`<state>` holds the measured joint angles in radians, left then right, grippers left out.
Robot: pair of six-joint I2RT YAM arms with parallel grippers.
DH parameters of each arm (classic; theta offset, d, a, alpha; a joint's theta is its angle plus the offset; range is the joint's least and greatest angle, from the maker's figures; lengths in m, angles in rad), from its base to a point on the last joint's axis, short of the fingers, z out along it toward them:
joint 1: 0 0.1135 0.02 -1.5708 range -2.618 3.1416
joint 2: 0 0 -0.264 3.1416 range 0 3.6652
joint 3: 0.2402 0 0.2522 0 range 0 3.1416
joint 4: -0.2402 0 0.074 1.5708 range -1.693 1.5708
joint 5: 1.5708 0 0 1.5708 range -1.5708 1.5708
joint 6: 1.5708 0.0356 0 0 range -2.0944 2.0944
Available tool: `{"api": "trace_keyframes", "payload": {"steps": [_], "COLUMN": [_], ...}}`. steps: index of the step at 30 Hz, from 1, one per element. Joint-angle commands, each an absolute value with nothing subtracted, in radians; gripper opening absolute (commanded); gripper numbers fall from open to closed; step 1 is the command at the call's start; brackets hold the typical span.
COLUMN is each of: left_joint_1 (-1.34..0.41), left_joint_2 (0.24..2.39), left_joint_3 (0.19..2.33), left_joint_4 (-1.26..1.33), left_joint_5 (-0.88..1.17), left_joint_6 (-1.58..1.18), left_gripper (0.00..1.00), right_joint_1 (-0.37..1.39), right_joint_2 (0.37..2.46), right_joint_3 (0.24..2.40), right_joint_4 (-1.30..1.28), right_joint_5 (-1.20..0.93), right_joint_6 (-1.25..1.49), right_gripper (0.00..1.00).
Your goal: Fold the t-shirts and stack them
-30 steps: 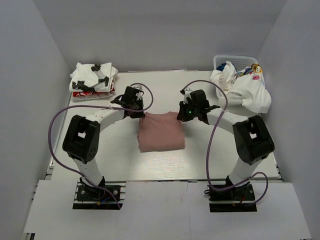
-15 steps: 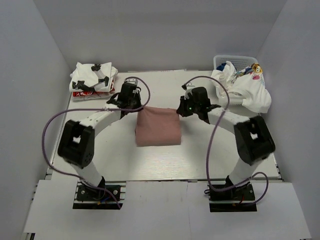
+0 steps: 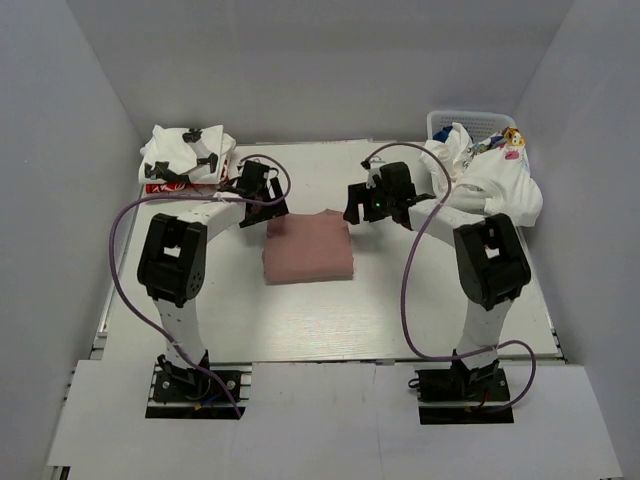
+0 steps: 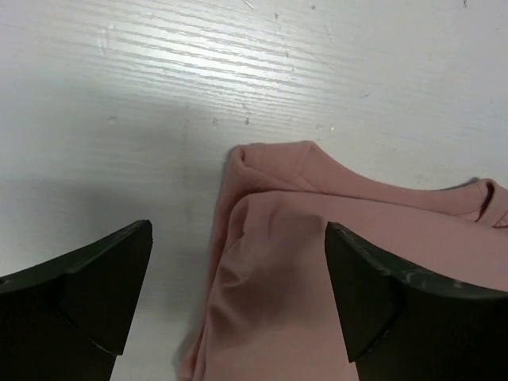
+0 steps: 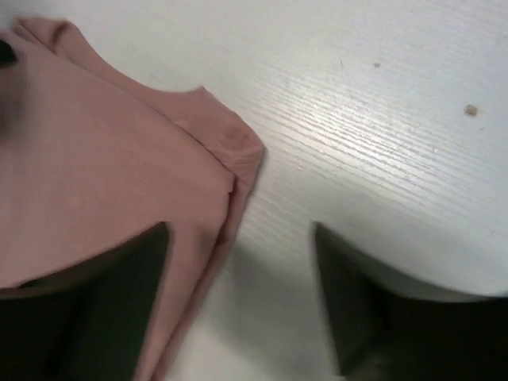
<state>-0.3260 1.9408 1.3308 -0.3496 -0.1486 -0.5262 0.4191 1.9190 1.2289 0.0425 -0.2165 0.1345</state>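
A dusty-pink t-shirt [image 3: 308, 248] lies folded into a rectangle at the middle of the table. My left gripper [image 3: 262, 196] hovers at its far left corner, open, with nothing between the fingers. My right gripper [image 3: 357, 207] stands open at the far right corner, also empty. In the left wrist view the pink t-shirt [image 4: 317, 262] fills the space under the open left gripper [image 4: 238, 238]. The right wrist view shows the pink t-shirt's [image 5: 103, 175] corner beside the open right gripper [image 5: 238, 238]. Folded white t-shirts [image 3: 185, 160] sit stacked at the back left.
A white mesh basket [image 3: 482, 120] stands at the back right, with crumpled white t-shirts [image 3: 495, 180] spilling over its front. Purple cables loop from both arms. Grey walls close in the table's sides and back.
Both grippers carried the pink t-shirt's far edge toward the back, then opened and let go. The shirt now lies a little farther back and left.
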Motion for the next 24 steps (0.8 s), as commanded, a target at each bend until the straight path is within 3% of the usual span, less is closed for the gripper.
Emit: {"api": "trace_keyframes", "payload": {"steps": [1,5,8,9,12,15,17,20,24], "left_joint_1": [-0.318,-0.327,-0.353,-0.353,-0.377,-0.390,-0.390,-0.390,-0.367], "left_joint_2": [1.821,1.717,1.631,1.617,1.595,1.626,1.657,1.690,1.700], "left_joint_3": [1.342,1.295,1.232,1.170,1.046,0.985,0.951,0.895,0.841], "left_joint_4": [-0.406,-0.437,-0.356,-0.315,-0.207,-0.207,-0.216,-0.241,-0.277], "left_joint_5": [-0.163,-0.124,0.091,0.256,0.412,0.413,0.443,0.453,0.404], "left_joint_6": [-0.537,-0.577,-0.601,-0.601,-0.630,-0.615,-0.588,-0.578,-0.589], "left_gripper": [1.00,1.00,1.00,1.00,1.00,1.00,1.00,1.00,1.00], "right_joint_1": [0.422,0.454,0.486,0.494,0.538,0.549,0.532,0.522,0.471], "right_joint_2": [1.758,1.674,1.647,1.641,1.609,1.609,1.621,1.701,1.793], "right_joint_3": [1.221,1.151,1.121,1.102,0.996,0.898,0.858,0.902,0.888], "right_joint_4": [0.026,0.023,-0.046,-0.076,0.024,0.183,0.205,0.118,0.098], "right_joint_5": [-0.238,-0.383,-0.425,-0.483,-0.651,-0.782,-0.763,-0.707,-0.807], "right_joint_6": [0.112,0.100,0.106,0.124,0.271,0.359,0.432,0.427,0.480], "right_gripper": [0.90,0.90,0.90,0.90,0.90,0.90,0.90,0.90,0.90]}}
